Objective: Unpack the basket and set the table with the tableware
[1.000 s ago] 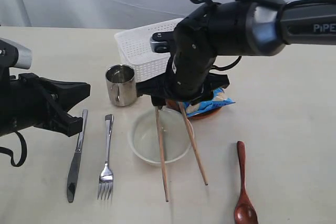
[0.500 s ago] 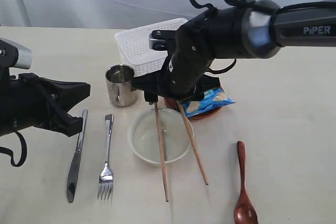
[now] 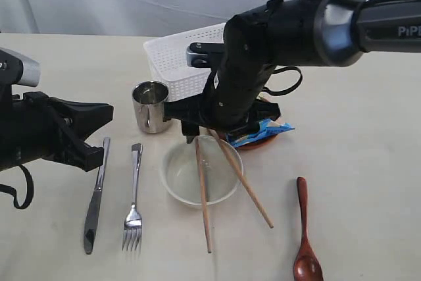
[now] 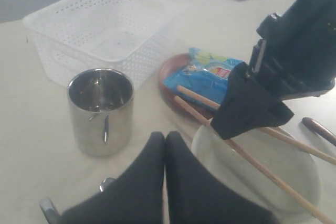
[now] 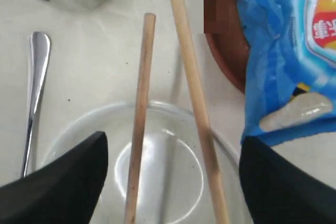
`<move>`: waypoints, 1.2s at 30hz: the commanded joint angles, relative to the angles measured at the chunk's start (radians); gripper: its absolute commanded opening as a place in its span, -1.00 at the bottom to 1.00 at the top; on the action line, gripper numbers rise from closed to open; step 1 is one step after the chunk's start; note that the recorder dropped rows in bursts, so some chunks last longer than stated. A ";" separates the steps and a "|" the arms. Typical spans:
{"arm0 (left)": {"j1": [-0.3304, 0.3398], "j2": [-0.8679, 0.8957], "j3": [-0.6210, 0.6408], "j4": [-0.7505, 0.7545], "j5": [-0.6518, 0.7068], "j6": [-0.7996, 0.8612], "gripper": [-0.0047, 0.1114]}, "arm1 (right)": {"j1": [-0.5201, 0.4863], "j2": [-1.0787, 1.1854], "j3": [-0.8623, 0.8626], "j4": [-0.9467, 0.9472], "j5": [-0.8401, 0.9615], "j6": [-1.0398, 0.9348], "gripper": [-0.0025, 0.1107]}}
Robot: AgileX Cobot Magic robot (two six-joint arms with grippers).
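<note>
Pale beige desk (image 3: 368,162) before a white backdrop: found right fingers (image 5: 63,182) spread wide and gripping nothing, poised either side of two chopsticks (image 3: 204,212) that lie across the cream bowl (image 3: 179,179), with the reddish-brown plate (image 4: 167,77) and the blue chips bag (image 4: 207,72) on it just beyond. Found left fingers (image 4: 152,182) pressed shut on nothing, high to the left of the steel cup (image 3: 151,106), with knife (image 3: 95,195) and fork (image 3: 135,189) laid side by side left of the bowl and the dark wooden spoon (image 3: 304,228) to its right. Noted white basket (image 3: 177,80) just behind the cup, toward the desk's far side.
</note>
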 commanded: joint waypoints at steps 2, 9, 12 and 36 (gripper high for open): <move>0.003 -0.006 0.004 -0.007 -0.001 0.005 -0.92 | 0.014 -0.012 -0.003 -0.013 0.065 -0.009 0.21; 0.003 -0.006 0.004 -0.007 -0.001 0.005 -0.92 | 0.037 -0.014 -0.001 -0.017 0.075 -0.009 0.21; 0.003 -0.006 0.004 -0.007 -0.001 0.005 -0.92 | 0.037 -0.014 -0.001 -0.017 0.080 -0.009 0.21; 0.003 -0.006 0.004 -0.007 -0.001 0.005 -0.92 | 0.064 -0.004 -0.001 0.069 0.127 0.045 0.04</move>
